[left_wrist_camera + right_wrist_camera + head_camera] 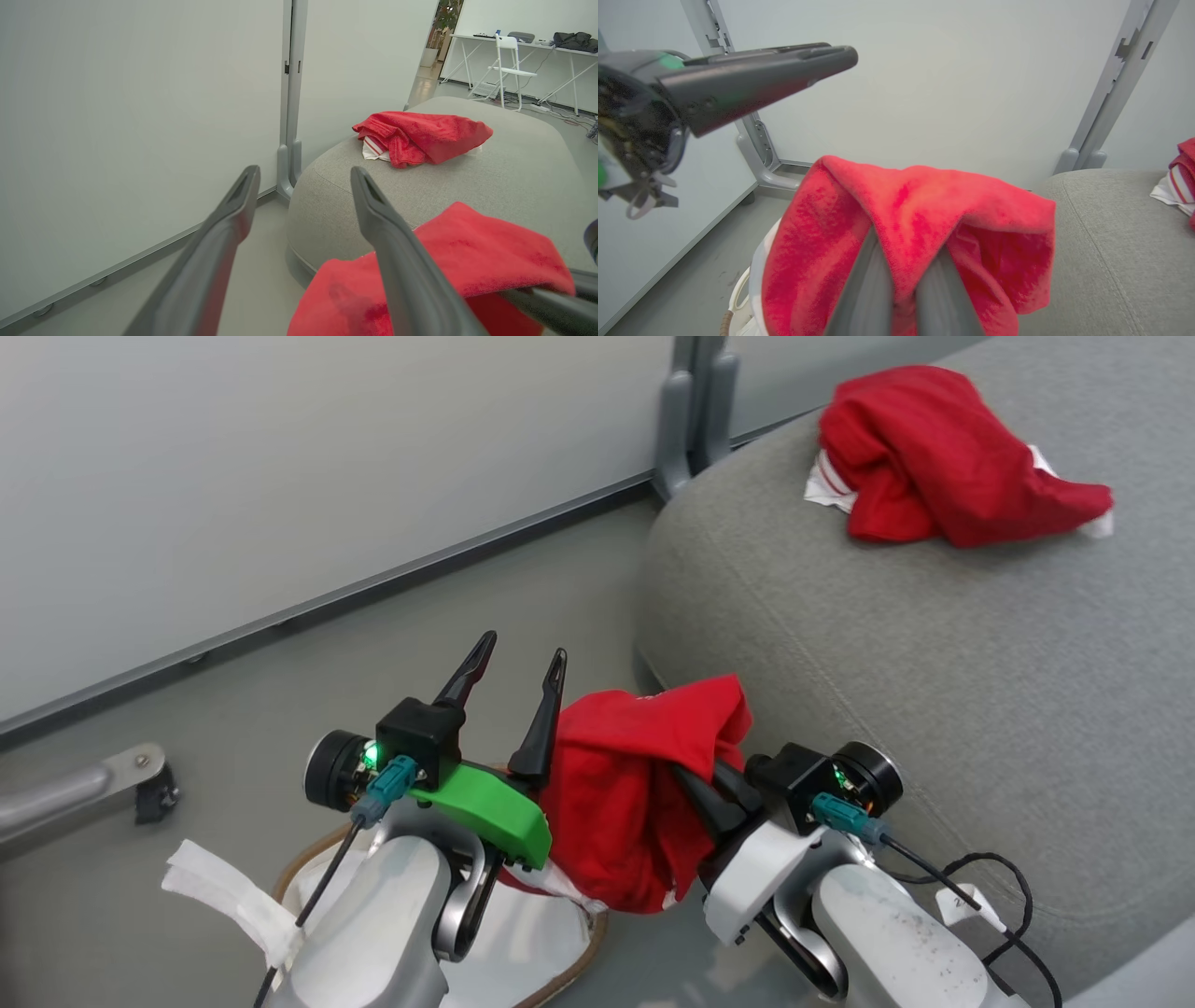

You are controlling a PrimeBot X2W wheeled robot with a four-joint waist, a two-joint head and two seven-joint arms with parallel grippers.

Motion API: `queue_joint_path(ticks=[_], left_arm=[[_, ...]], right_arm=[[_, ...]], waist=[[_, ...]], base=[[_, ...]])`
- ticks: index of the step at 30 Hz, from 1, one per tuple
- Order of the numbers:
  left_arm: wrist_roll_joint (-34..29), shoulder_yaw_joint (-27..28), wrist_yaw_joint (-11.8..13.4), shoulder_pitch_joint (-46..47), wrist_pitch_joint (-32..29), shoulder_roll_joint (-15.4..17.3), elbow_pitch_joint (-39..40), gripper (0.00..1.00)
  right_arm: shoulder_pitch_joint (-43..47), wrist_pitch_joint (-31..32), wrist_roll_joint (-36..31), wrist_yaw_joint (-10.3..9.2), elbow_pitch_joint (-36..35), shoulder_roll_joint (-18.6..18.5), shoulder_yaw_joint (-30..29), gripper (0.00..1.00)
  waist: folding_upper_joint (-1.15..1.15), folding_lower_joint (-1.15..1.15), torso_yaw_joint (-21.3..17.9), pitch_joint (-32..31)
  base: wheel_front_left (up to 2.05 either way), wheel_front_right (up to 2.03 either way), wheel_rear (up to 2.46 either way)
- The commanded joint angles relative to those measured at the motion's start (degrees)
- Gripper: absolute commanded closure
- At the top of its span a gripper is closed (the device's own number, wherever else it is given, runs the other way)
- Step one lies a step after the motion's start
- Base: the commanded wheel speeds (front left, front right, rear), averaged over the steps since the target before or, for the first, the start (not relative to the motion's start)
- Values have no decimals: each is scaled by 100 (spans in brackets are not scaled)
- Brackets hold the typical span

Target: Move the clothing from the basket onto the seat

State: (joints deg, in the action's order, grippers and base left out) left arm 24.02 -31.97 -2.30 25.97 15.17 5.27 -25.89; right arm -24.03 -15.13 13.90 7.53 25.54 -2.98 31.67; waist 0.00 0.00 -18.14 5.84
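Note:
My right gripper [714, 784] is shut on a red garment [635, 784] that hangs above the basket [583, 943], right beside the seat's rounded edge [709, 616]. In the right wrist view the cloth [924, 210] drapes over the closed gripper [906, 261] and hides its tips. My left gripper [523, 651] stands open with nothing in it, just left of the held garment; its fingers [238, 196] point toward the wall. Another piece of red clothing with white trim [943, 457] lies crumpled farther back on the grey seat [514, 177].
A pale wall panel with a grey post [695, 411] stands behind the seat. A metal leg with a caster [140, 784] sits on the floor at left. A black cable [990, 896] trails by my right arm. A table and white chair [509, 60] are far off.

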Motion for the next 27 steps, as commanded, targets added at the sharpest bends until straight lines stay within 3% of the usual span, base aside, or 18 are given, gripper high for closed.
queue_joint_path(ticks=[1,4,12,16,20,27], left_arm=[[-96,43,-9,-96,-3,29,-2,0],[-179,28,-106,-122,-4,-23,-27,0],[-309,-72,-319,-39,-4,-154,-111,0],[-382,-101,-369,-134,-4,-170,-94,0],[-452,-119,-411,-270,-4,-192,-91,0],[-627,127,-357,-389,-4,-35,101,0]], right_arm=[[106,-1,-40,-8,-92,0,-22,100],[263,-2,-100,-8,-262,-7,-253,100],[518,-1,-513,-8,-963,-61,-934,100],[168,-1,-827,-8,-1276,-388,-1001,100],[-567,-1,-1135,-8,-1379,-981,-913,100],[-2463,-2,-1328,-9,-863,-1811,-626,100]], waist=[[0,0,-1025,-67],[0,0,-1240,-15],[0,0,-1344,153],[0,0,-1351,282],[0,0,-1342,449],[0,0,-1311,861]], base=[[0,0,0],[0,0,0],[0,0,0],[0,0,0],[0,0,0],[0,0,0]])
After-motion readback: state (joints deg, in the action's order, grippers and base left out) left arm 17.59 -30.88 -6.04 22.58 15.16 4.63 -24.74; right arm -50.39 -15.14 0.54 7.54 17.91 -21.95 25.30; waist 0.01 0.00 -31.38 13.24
